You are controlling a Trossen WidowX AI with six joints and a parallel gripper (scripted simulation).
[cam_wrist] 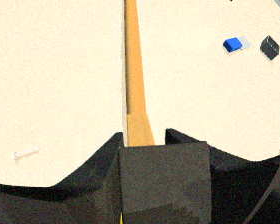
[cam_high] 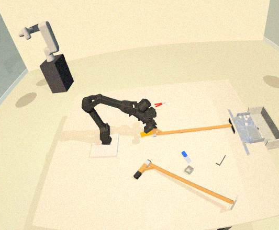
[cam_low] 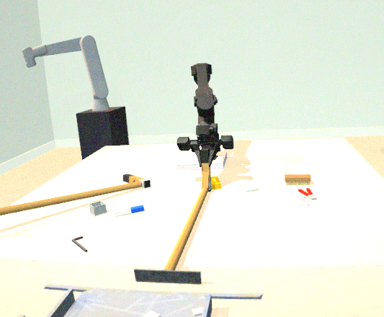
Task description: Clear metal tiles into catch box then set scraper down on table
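Toward the far edge of the surface [cam_high: 111, 188] [cam_low: 276, 230], the steel bench plate [cam_high: 247, 130] [cam_low: 106, 302] carries several pale metal tiles [cam_high: 245, 117] [cam_low: 197, 310], with the catch box [cam_high: 271, 123] just beyond. From mid-surface, the long scraper [cam_high: 195, 129] [cam_low: 189, 227] [cam_wrist: 136, 70] reaches toward that edge, its dark blade just short of the plate; my claw [cam_high: 150, 130] [cam_low: 205, 163] [cam_wrist: 144, 136] is closed on its handle. Nearer the side edge lies a second long-handled tool [cam_high: 192, 184] [cam_low: 63, 198].

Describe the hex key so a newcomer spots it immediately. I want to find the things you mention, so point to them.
Start at the steel bench plate [cam_high: 247, 131] [cam_low: 106, 302]. On the table, on the robot's side of it, lies a small, dark, L-shaped hex key [cam_high: 220, 161] [cam_low: 79, 244]. Unlike the blue-and-white marker nearby [cam_high: 186, 157] [cam_low: 129, 211] [cam_wrist: 235, 44], it is bent.
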